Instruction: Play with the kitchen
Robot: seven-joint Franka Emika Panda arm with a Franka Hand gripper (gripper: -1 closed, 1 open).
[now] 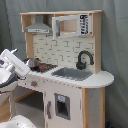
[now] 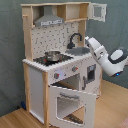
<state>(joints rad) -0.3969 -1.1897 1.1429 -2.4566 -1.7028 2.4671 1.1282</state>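
- Grey curtain hangs behind everything in both exterior views, and a light wooden floor (image 2: 15, 119) shows in the second exterior view, with the toy kitchen (image 1: 75, 95) standing on it against that backdrop.
- My arm (image 2: 111, 60) reaches in from the second exterior view's right, with its white wrist section angled up toward the counter edge beside the grey sink (image 1: 71, 74); in the first exterior view it comes in from the left, near the hob.
- As for the gripper (image 2: 88, 40), I cannot tell from either view how it stands, and I see nothing carried in it.
- On the worktop sit the steel pot (image 2: 52, 55) on the hob (image 1: 46, 67) and the black faucet (image 1: 83, 58) curving over the sink; the range hood (image 1: 37, 28) hangs above the pot.
- Down below, the oven door (image 2: 71, 102) is swung open sideways in the second exterior view, with the knobs (image 2: 56, 76) just above it.
- My judgement: I am in an approach step, with the tool near the sink end of the counter and no toy part plainly engaged.
- Next I would pick one target, the faucet or the pot, and ease toward it slowly, keeping the wrist clear of the counter edge and the upper shelf.
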